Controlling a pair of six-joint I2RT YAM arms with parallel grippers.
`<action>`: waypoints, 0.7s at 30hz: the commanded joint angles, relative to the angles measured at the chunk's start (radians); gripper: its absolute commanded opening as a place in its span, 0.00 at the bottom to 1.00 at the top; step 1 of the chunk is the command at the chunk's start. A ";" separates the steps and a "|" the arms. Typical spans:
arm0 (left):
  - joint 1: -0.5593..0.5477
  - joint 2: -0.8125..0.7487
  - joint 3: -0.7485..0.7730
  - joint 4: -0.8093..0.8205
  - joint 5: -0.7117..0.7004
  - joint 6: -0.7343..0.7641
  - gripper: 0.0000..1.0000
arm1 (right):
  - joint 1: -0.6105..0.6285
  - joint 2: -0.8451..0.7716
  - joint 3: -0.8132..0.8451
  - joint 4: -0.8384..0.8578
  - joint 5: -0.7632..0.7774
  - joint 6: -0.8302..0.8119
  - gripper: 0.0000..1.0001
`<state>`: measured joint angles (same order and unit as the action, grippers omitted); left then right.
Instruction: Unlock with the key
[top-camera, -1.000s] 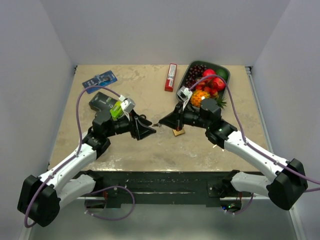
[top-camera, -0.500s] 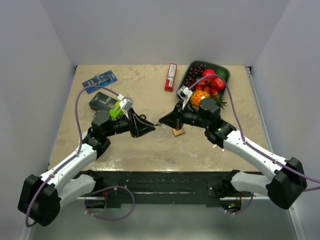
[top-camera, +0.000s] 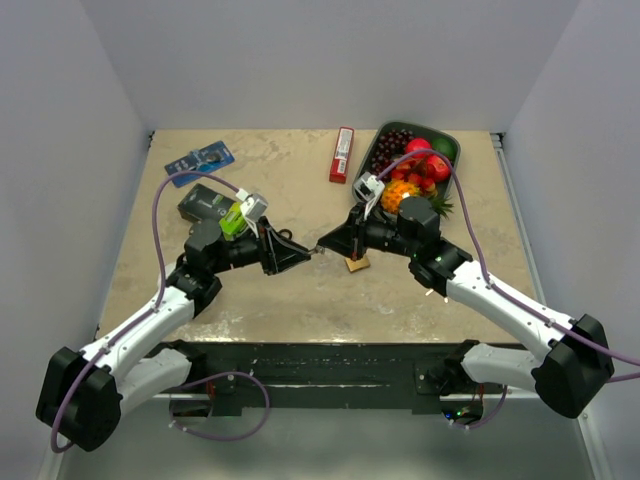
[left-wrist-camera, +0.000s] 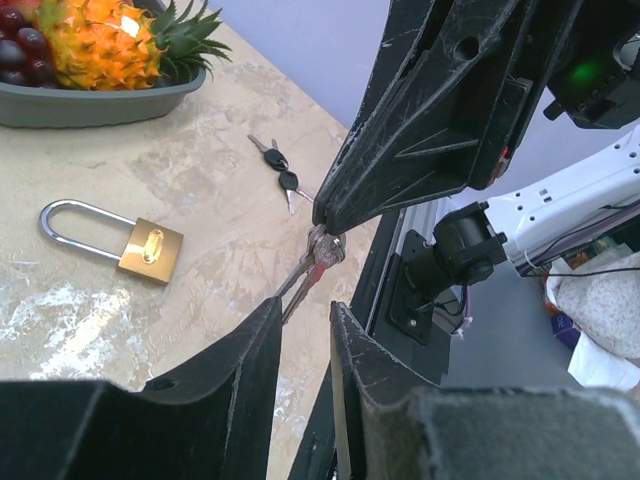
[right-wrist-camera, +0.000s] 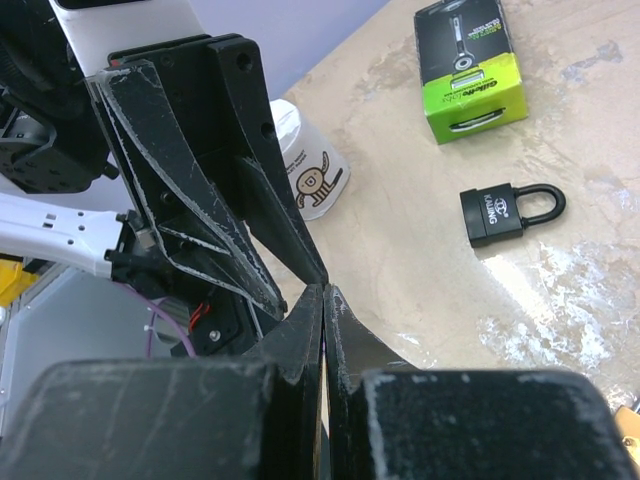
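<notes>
From above, the left gripper (top-camera: 296, 257) and right gripper (top-camera: 322, 246) meet tip to tip over the middle of the desk (top-camera: 300, 190). The brass lock (top-camera: 356, 264) lies flat just under the right gripper, a little toward the near edge. A tray (top-camera: 452, 140) of fruit sits in the far right corner, a red bar (top-camera: 342, 154) lies at the middle of the far edge, a blue card (top-camera: 200, 159) lies in the far left corner, and a box (top-camera: 203, 203) lies near the left edge. The jaws are too small to read here.

In the left wrist view, the right gripper (left-wrist-camera: 325, 222) is clenched on the head of the key (left-wrist-camera: 322, 250), which hangs slanting down toward the left gripper. The left fingers (left-wrist-camera: 250, 360) stand apart with a narrow gap, and the key's tip reaches the mouth of that gap beside one finger. Whether it touches I cannot tell. The brass lock (left-wrist-camera: 140, 248) lies flat on the desk, shackle pointing away from the key, well apart from it. Spare keys (left-wrist-camera: 278, 170) lie between lock and desk edge, near the tray (left-wrist-camera: 100, 103).

In the right wrist view, the right fingers (right-wrist-camera: 300, 330) are pressed together, facing the left gripper (right-wrist-camera: 270, 270). The key is hidden here. A black lock (right-wrist-camera: 505, 212) lies flat near the box (right-wrist-camera: 470, 65)
</notes>
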<state>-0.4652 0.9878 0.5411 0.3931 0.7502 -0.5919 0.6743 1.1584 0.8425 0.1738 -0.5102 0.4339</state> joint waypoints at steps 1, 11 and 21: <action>0.000 0.008 0.016 0.026 -0.008 -0.009 0.30 | 0.002 -0.003 0.012 0.009 0.025 -0.012 0.00; 0.000 0.020 0.005 0.027 -0.018 -0.016 0.38 | 0.004 -0.005 0.017 0.015 0.024 -0.009 0.00; 0.000 0.012 -0.003 0.041 -0.034 0.021 0.50 | 0.002 -0.011 0.003 0.035 0.019 0.006 0.00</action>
<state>-0.4652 1.0054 0.5411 0.3801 0.7208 -0.5831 0.6743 1.1584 0.8425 0.1726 -0.5064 0.4339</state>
